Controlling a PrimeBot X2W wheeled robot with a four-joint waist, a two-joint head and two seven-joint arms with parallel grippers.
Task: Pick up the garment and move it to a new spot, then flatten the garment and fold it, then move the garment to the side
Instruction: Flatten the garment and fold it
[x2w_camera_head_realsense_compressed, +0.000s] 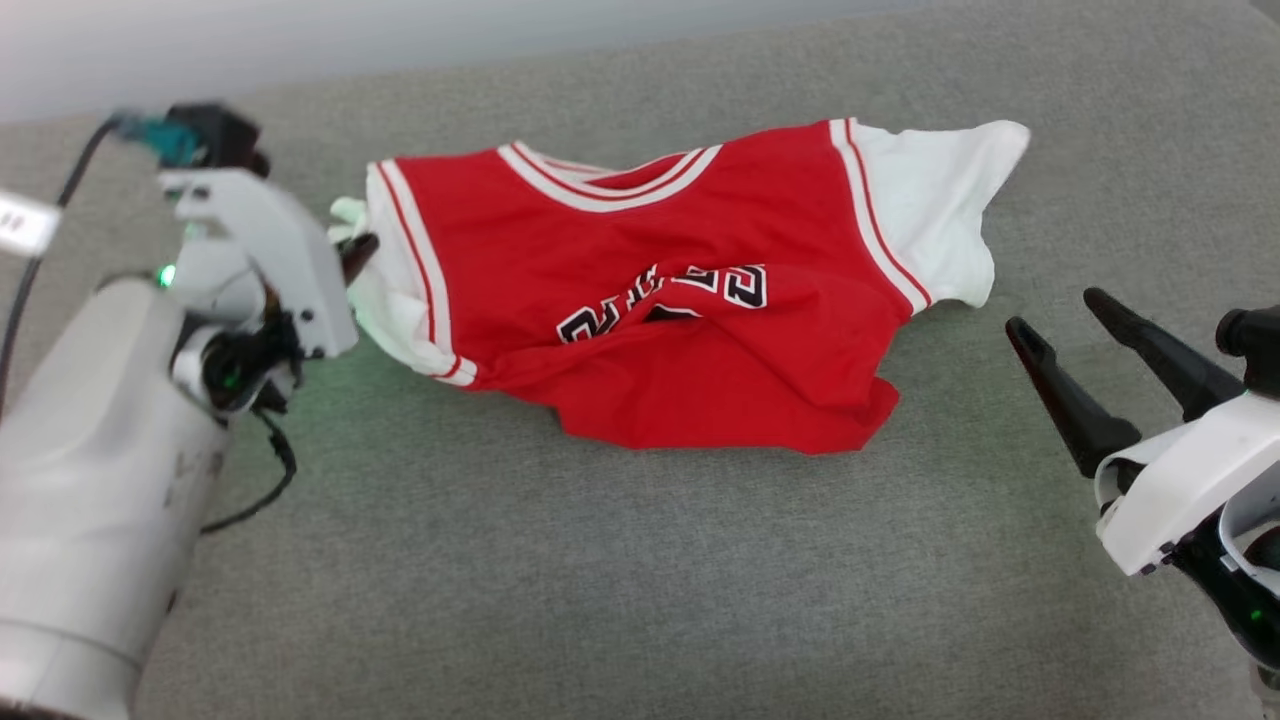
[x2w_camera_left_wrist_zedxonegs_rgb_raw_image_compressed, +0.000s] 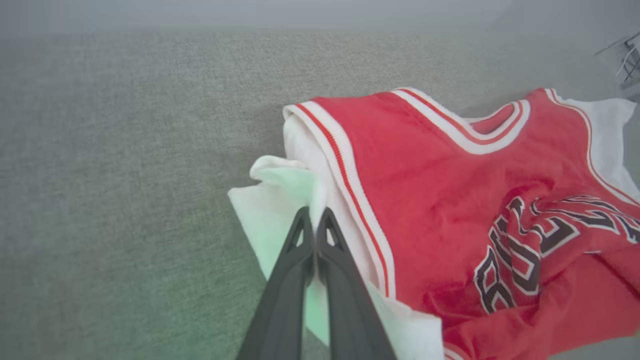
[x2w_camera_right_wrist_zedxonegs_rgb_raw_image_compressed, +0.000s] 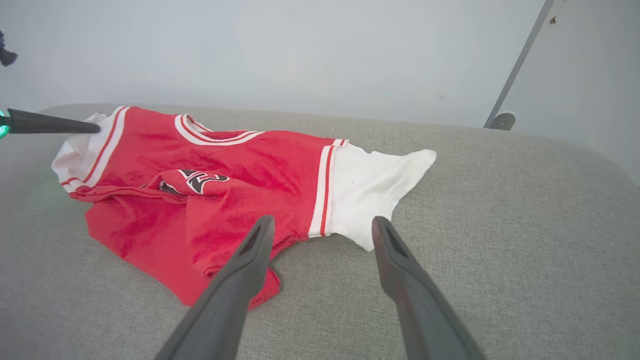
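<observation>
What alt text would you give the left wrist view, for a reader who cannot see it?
The dark left end effector, closed, pinches the white sleeve of a red T-shirt lying rumpled on a grey fabric surface. The shirt has red-and-white striped trim and creased black-and-white lettering on the chest.

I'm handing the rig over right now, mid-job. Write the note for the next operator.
Left end effector: shut on one white sleeve of the bright red T-shirt with white short sleeves.
Right end effector: open, apart from the shirt, near its other sleeve.
Shirt lies rumpled on the grey fabric surface, lower hem bunched.
Done: sleeve grasped.
Left: flatten, fold, move aside.
</observation>
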